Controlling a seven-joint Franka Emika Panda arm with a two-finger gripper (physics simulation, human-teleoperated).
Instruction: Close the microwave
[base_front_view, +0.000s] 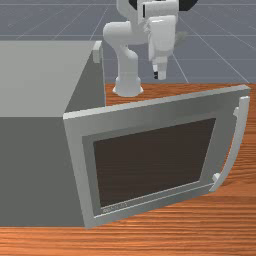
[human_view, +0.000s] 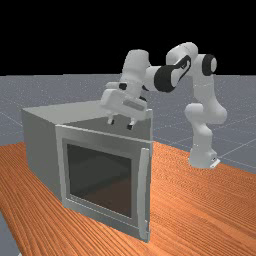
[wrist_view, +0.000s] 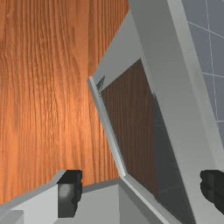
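Observation:
In the far view my gripper (human_view: 120, 124) hangs just above the door's top edge, its two fingers apart. The grey microwave (human_view: 60, 111) has its door (human_view: 100, 132) swung out, with the long handle (human_view: 143, 192) on the free edge. From the front, the door (base_front_view: 150, 160) spreads across the middle, its handle (base_front_view: 235, 147) at the right; my hand appears behind it. In the wrist view the gripper (wrist_view: 141, 191) stands open with nothing held; the door's inner side (wrist_view: 131, 127) and thick top edge (wrist_view: 175, 78) lie below, near one finger. The cavity's contents are hidden.
The microwave's body (base_front_view: 35, 80) fills the front view's left. Orange-brown table (human_view: 200, 205) extends between the microwave and the arm's base (human_view: 202, 155). Bare wood (wrist_view: 48, 87) lies beside the door's inner side.

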